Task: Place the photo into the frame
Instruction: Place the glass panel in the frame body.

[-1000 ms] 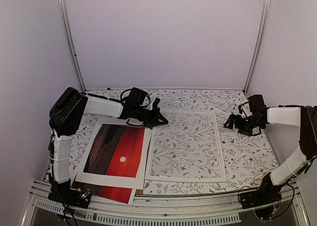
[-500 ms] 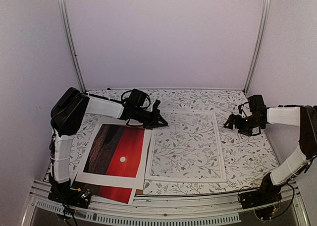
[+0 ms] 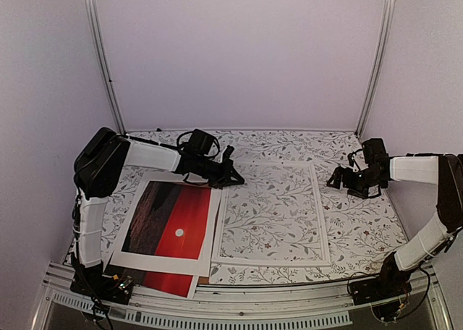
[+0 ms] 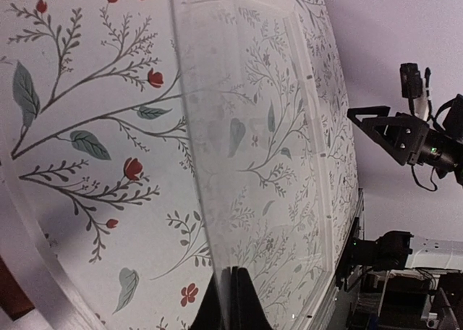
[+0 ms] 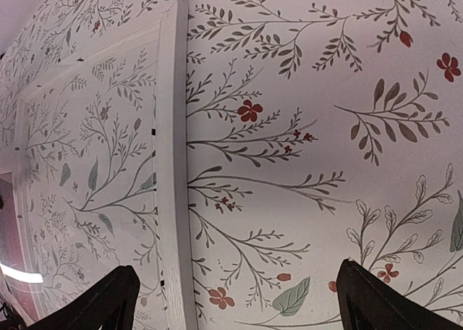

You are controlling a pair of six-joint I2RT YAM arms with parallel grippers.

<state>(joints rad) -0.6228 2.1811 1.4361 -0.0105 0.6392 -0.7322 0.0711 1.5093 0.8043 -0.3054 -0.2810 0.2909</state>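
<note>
The frame [image 3: 324, 221], thin and white with a clear pane, lies flat right of centre. My left gripper [image 3: 235, 176] sits at its far left corner. In the left wrist view this gripper [image 4: 235, 272] is shut on the thin edge of the pane [image 4: 246, 91], and the frame's opposite rim [image 4: 318, 127] runs beyond. The photo [image 3: 173, 218], a red sunset, lies at the left under a white mat. Its near edge pokes out below. My right gripper [image 3: 347, 182] hovers open just right of the frame. In the right wrist view, that gripper [image 5: 239, 301] holds nothing, and the frame's rim [image 5: 172, 163] passes near its left finger.
A wide white window mat [image 3: 207, 232] covers the photo's borders and lies just left of the frame's left rim. A brown board corner [image 3: 205, 278] peeks out near the front rail [image 3: 239, 301]. The floral tablecloth [image 3: 362, 229] is bounded by walls and two metal posts.
</note>
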